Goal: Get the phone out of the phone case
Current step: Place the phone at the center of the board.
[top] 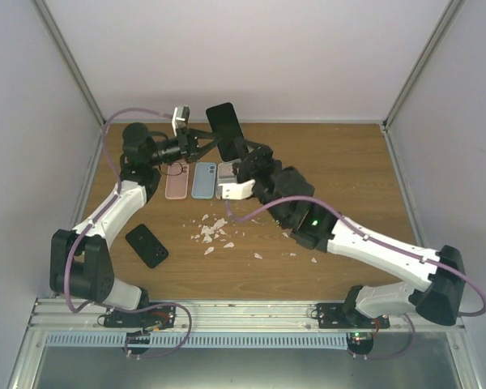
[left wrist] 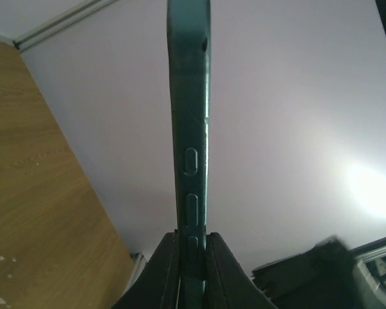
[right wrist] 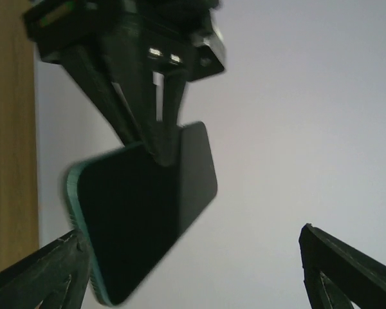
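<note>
White walls are enclosing a brown wooden desk [top: 340,186]. The overhead view is the only one laying out what is resting on it. A pink case [top: 176,181] and a blue case [top: 204,180] are lying side by side. A pale case [top: 224,172] is lying partly hidden under the right arm [top: 373,247]. A black phone [top: 147,245] is lying alone toward the lower left, and white scraps [top: 215,231] are scattered near the middle. Above the row of cases, the left arm [top: 105,215] is holding the phone [top: 224,127] off the desk near the upper centre, with the right jaws sitting just beside its lower end.

From the left wrist, something the overhead is hiding is showing: the teal phone case [left wrist: 190,96], seen edge-on. It is running up the middle of the frame with its side buttons facing the lens. The left jaws are clamping its lower end, one finger pressing each face.

From the right wrist, the face is showing instead. The dark screen is sitting inside a teal rim, tilted, and hanging from the left jaws in the upper left. The right jaws are standing wide apart at the bottom corners, gripping nothing. Whether the finger at lower left is touching the rim cannot be told.
</note>
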You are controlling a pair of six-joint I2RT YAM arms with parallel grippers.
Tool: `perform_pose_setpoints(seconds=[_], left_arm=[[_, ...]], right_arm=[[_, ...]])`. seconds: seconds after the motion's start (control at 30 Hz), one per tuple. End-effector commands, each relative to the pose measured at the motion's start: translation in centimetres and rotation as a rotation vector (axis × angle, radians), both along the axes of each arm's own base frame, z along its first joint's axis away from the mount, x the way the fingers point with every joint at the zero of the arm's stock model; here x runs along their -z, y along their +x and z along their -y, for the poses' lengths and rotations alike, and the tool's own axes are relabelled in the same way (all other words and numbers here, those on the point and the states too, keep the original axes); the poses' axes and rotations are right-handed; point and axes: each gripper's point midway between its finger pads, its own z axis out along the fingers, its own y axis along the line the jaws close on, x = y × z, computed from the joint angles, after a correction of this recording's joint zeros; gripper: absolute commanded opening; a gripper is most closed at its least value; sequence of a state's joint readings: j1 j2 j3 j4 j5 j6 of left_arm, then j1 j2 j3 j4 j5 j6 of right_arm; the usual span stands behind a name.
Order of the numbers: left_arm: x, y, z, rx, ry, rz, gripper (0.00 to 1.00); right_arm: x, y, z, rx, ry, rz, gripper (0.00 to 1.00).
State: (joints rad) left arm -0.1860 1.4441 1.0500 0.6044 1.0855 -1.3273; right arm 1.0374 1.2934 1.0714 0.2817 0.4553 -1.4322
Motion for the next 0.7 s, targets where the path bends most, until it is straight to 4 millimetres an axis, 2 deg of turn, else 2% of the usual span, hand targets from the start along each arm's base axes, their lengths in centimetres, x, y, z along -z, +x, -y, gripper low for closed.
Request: perform_pose_setpoints(seconds=[0.0, 0.3, 0.4, 0.47, 0.67], left_arm=[[-1.6, -0.1, 0.3, 0.038, 0.073, 0.222, 0.0], [-3.0, -0.3, 0.9, 0.126, 0.158, 0.459, 0.0], [-3.1, -0.3, 1.0, 0.141, 0.167, 0.506, 0.0], [-3.1, -0.5, 1.1, 0.152, 0.166, 0.528, 0.0], [-3.5, -2.0, 2.0, 0.19, 0.168, 0.602, 0.0]], right_arm=[[-2.5, 0.1, 2.8, -0.011, 0.165, -0.17, 0.9], [-2.9, 3.1, 8.3, 0.025, 0.393, -0.549, 0.92], [-2.7, 3.1, 9.0, -0.024, 0.467, -0.698, 0.92], [-2.5, 2.8, 8.9, -0.079, 0.507, -0.807, 0.92], [-2.7, 1.0, 6.9, -0.308, 0.653, -1.162, 0.89]])
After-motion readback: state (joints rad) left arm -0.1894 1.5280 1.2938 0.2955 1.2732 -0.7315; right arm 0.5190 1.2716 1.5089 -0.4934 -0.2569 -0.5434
